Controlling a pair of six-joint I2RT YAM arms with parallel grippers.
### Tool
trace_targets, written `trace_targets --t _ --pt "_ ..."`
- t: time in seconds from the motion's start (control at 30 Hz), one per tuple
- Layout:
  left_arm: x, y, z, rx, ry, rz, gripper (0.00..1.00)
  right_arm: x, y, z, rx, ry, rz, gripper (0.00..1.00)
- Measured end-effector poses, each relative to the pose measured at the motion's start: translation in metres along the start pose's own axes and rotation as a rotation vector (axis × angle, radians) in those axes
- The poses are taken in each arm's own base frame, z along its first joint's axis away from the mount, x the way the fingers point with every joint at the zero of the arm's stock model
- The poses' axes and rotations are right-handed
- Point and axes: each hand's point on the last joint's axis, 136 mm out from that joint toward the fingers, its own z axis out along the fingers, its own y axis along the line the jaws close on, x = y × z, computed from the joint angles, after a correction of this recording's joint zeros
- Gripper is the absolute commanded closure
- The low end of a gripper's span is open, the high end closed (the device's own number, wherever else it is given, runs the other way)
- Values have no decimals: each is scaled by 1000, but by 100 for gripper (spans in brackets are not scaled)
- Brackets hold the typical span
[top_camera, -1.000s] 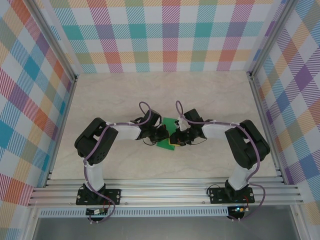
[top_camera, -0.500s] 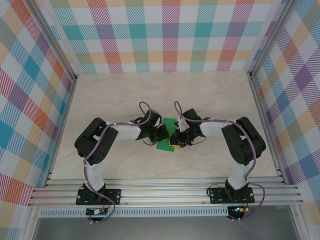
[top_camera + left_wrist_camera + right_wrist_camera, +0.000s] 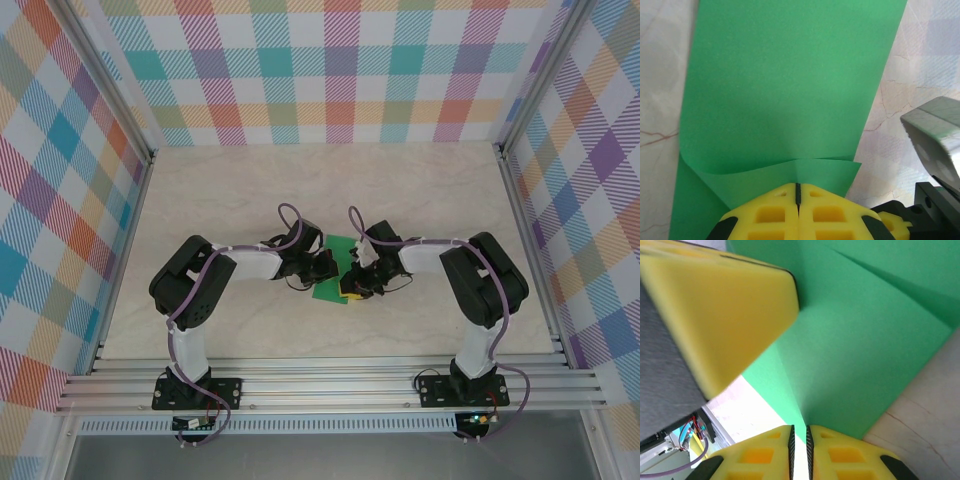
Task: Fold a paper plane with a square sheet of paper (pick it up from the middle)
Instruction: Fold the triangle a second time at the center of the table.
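Note:
The square sheet of paper [image 3: 328, 291], bright green, sits between my two grippers at the middle of the table, bent and partly folded over itself. In the left wrist view the paper [image 3: 785, 85] stretches away, and a lower layer with a crease runs into my left gripper [image 3: 798, 186], which is shut on that edge. My left gripper [image 3: 327, 268] meets the sheet from the left. My right gripper [image 3: 350, 282] meets it from the right. Its jaws [image 3: 799, 429] stand a narrow slit apart, not yet gripping the paper [image 3: 865, 340]. No finished paper plane is in view.
A yellow finger of the left gripper [image 3: 715, 315] hangs close over the paper in the right wrist view. The right arm's grey body [image 3: 935, 140] sits just right of the sheet. Marbled tabletop [image 3: 420, 190] lies all round, bounded by aluminium rails [image 3: 330, 385] and checked walls.
The right arm has dipped a little, keeping its gripper over the paper's right side. The left arm and the paper have stayed put.

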Motion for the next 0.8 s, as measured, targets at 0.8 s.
trace_targets --t 0.8 --pt "0 1 0 -1 -3 -22 100 12 -8 2 129 32 -48 89"
